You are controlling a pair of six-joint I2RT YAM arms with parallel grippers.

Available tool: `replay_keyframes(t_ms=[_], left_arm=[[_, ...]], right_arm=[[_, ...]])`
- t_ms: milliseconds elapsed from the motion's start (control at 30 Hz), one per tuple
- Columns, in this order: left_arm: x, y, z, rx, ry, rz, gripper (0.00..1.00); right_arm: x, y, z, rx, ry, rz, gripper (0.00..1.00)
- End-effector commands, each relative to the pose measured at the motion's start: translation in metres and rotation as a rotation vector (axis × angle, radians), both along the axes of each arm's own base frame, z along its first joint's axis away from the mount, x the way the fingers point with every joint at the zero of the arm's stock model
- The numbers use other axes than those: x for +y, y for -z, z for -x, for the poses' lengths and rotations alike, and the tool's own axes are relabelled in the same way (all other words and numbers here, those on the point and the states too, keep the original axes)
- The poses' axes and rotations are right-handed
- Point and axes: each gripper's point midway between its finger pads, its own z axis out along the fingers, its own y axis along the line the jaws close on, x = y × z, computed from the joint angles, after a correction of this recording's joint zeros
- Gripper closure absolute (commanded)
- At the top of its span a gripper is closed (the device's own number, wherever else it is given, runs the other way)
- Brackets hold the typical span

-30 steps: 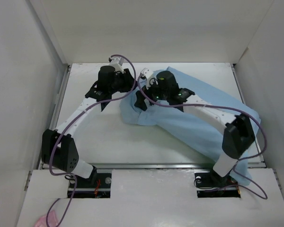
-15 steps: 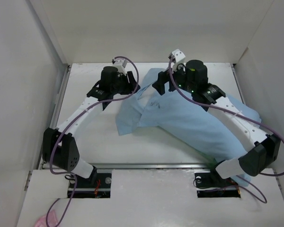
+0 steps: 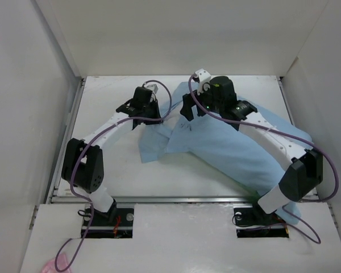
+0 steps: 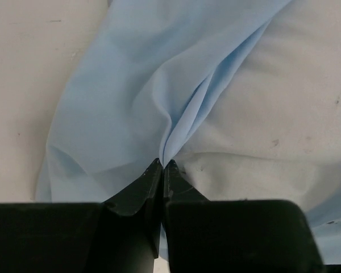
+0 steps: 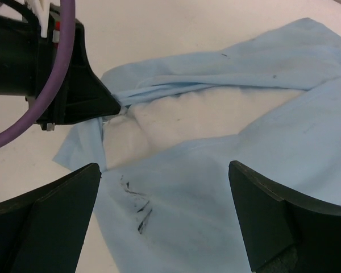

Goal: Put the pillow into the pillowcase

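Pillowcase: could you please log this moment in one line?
left tool: shut on pillowcase | right tool: open | pillow: partly inside

The top camera is looking steeply down from above and behind the arm bases [image 3: 105,210], taking in the whole table [image 3: 119,165] from afar. The left wrist camera is peering close along the pinched-together left gripper [image 4: 162,166] at a pillowcase [image 4: 131,85] fold, while the right wrist camera is looking down, from slightly farther off, through the wide-spread right gripper [image 5: 163,170]. All three views are sharing that gripped fold, with the right wrist view also catching the left gripper's tip.
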Motion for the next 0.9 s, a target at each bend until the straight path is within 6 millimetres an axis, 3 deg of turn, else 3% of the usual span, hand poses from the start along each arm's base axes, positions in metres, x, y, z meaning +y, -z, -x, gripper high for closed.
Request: replay_keyframes(t_ms=[0, 100, 133, 167, 233, 267, 300, 333, 367, 533, 567, 600, 667, 733, 767, 800, 867], left_arm=[[-0.006, -0.038, -0.015, -0.102, -0.012, 0.017, 1.00], [-0.001, -0.081, -0.028, -0.216, -0.064, 0.039, 1.00], [0.002, -0.102, -0.028, -0.269, -0.081, 0.054, 1.00], [0.004, -0.115, -0.029, -0.298, -0.093, 0.059, 1.00], [0.006, -0.137, -0.030, -0.345, -0.104, 0.077, 1.00], [0.006, -0.148, -0.029, -0.367, -0.105, 0.088, 1.00], [0.002, -0.153, -0.028, -0.376, -0.096, 0.095, 1.00], [0.003, -0.157, -0.026, -0.384, -0.097, 0.100, 1.00], [0.003, -0.166, -0.025, -0.396, -0.102, 0.115, 1.00], [-0.011, -0.182, -0.009, -0.421, -0.014, 0.176, 1.00], [-0.018, -0.190, -0.004, -0.441, 0.010, 0.196, 1.00], [-0.026, -0.185, 0.002, -0.426, 0.037, 0.199, 1.00], [-0.040, -0.175, 0.014, -0.395, 0.097, 0.214, 1.00], [-0.058, -0.162, 0.031, -0.348, 0.158, 0.232, 1.00], [-0.065, -0.136, 0.043, -0.279, 0.179, 0.233, 1.00], [-0.065, -0.125, 0.044, -0.259, 0.173, 0.233, 1.00], [-0.068, -0.107, 0.055, -0.212, 0.186, 0.247, 1.00]], right_arm=[[0.023, -0.005, 0.002, -0.054, -0.095, 0.045, 0.00], [0.051, 0.008, 0.002, -0.063, -0.152, 0.061, 0.00], [0.062, 0.002, -0.001, -0.080, -0.166, 0.050, 0.01], [0.072, 0.013, -0.011, -0.078, -0.175, 0.046, 0.07], [0.086, 0.020, -0.019, -0.081, -0.180, 0.035, 0.46], [0.082, 0.028, -0.029, -0.070, -0.120, 0.053, 0.81], [0.083, 0.047, -0.037, -0.041, -0.088, 0.071, 0.93], [0.081, 0.054, -0.040, -0.019, -0.054, 0.070, 1.00], [0.073, 0.076, -0.041, 0.013, -0.008, 0.101, 1.00], [0.071, 0.135, -0.042, 0.133, 0.057, 0.087, 1.00], [0.077, 0.136, -0.043, 0.146, 0.052, 0.060, 1.00], [0.086, 0.137, -0.040, 0.153, 0.008, 0.034, 1.00], [0.096, 0.118, -0.048, 0.134, -0.029, -0.027, 1.00], [0.095, 0.078, -0.051, 0.092, -0.054, -0.095, 0.96], [0.082, 0.041, -0.051, 0.054, -0.045, -0.144, 0.72], [0.078, 0.023, -0.045, 0.041, -0.043, -0.165, 0.63], [0.050, -0.007, -0.044, 0.043, -0.019, -0.205, 0.45]])
